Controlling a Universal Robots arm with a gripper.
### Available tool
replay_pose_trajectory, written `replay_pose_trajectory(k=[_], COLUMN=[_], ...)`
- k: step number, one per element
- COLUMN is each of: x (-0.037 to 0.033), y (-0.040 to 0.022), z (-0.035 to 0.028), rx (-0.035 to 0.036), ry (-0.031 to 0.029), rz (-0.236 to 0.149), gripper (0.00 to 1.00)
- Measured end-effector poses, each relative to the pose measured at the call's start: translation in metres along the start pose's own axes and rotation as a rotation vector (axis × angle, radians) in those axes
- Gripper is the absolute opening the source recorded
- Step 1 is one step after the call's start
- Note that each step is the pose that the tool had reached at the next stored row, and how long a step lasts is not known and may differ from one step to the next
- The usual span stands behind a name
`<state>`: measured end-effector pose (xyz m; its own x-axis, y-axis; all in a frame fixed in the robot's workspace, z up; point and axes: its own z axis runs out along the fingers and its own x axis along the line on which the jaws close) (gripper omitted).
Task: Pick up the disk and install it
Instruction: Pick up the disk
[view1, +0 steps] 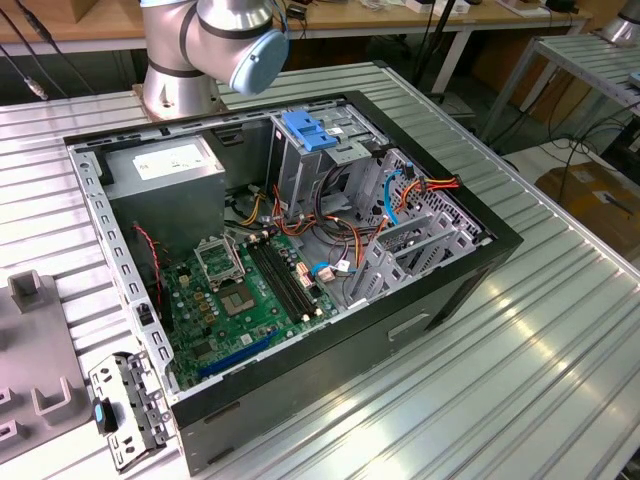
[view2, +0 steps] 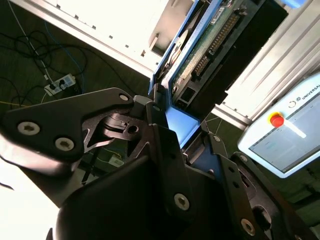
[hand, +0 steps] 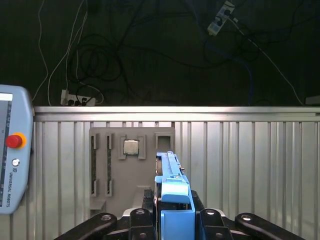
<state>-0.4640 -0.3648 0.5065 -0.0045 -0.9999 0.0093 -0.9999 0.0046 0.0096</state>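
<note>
Table (view1: 560, 330), ribbed metal, is carrying everything listed. Case (view1: 330, 370), black and open-sided, is lying flat on the table, exposing a green board (view1: 240, 300) and a cage (view1: 310, 130) with a blue top. Arm (view1: 200, 40) is rising at the table's far edge in the exterior view. Pendant (hand: 12, 165) is showing at the table's edge in both wrist views. Fixture (hand: 107, 150), grey, is lying on the table and seating a chip (hand: 131, 147). Gripper (hand: 172, 210) is clamping the disk (hand: 170, 170) between its black fingers (hand: 149, 197), above the table. The second wrist view is showing the disk's circuit side and blue rail.
</note>
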Motion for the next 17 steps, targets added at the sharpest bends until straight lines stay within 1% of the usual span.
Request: replay_pose_trajectory(k=[2, 6, 10, 11, 12, 13, 14, 15, 17], x=[0.0016, 0.0026, 0.0026, 0.0026, 0.0027, 0.0028, 0.0028, 0.0029, 0.0028], y=[-0.0003, -0.0033, -0.0094, -0.0130, -0.0150, -0.0153, -0.0162, -0.0175, -0.0225], z=[0.0000, 0.0000, -0.0001, -0.0001, -0.0017, -0.0098, -0.0137, -0.0138, -0.0139], rx=[-0.0001, 0.0000, 0.0000, 0.0001, -0.0001, 0.0000, 0.0002, 0.0002, 0.0000], ry=[0.0000, 0.0000, 0.0000, 0.0000, 0.0001, 0.0000, -0.0001, -0.0001, 0.0000], rz=[0.000, 0.000, 0.000, 0.000, 0.000, 0.000, 0.000, 0.000, 0.000], gripper=[0.37, 0.37, 0.37, 0.37, 0.37, 0.37, 0.37, 0.37, 0.37])
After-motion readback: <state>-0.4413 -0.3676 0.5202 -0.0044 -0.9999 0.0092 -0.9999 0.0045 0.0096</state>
